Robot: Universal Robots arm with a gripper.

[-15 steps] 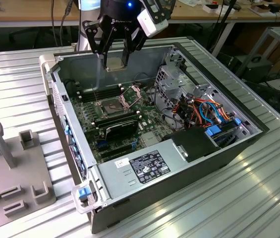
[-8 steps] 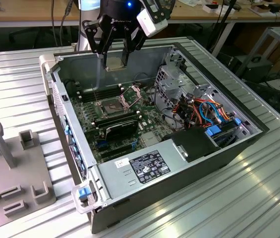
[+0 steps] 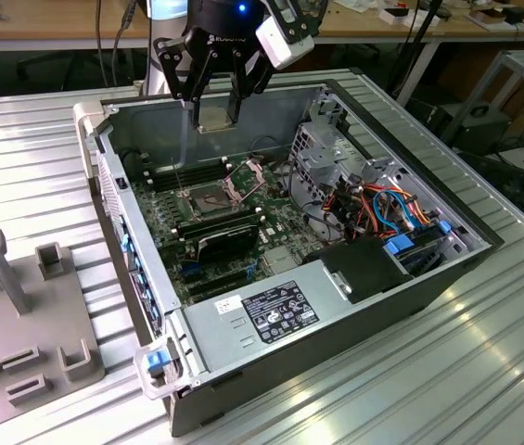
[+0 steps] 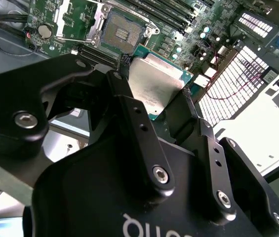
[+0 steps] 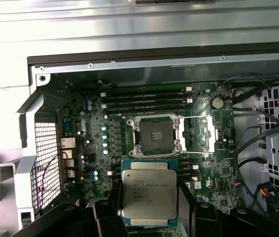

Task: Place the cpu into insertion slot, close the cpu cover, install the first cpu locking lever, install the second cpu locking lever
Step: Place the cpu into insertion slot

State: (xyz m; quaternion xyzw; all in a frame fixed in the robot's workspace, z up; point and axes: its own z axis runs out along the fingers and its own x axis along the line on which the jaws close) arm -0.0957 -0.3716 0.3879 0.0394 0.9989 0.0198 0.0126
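My gripper (image 3: 217,104) hangs above the open computer case, shut on the cpu (image 3: 217,118). In both wrist views the cpu (image 5: 149,192) (image 4: 155,85) shows its silver-grey top and green rim between the black fingers (image 4: 129,116). It is held in the air, apart from the board. The insertion slot (image 5: 156,136) (image 4: 122,33) (image 3: 208,197) lies bare below, its dark pin field showing inside a silvery frame. The cpu cover (image 5: 198,133) (image 3: 246,173) is swung open beside the slot. Thin wire levers stand raised near the socket.
Long black memory slots (image 5: 144,98) run beside the socket on the green motherboard (image 3: 275,218). The case walls (image 3: 132,213) ring the board, with a power supply (image 3: 280,311) and a cable bundle (image 3: 382,204) at the exterior view's right. A grey fixture (image 3: 20,306) sits on the table.
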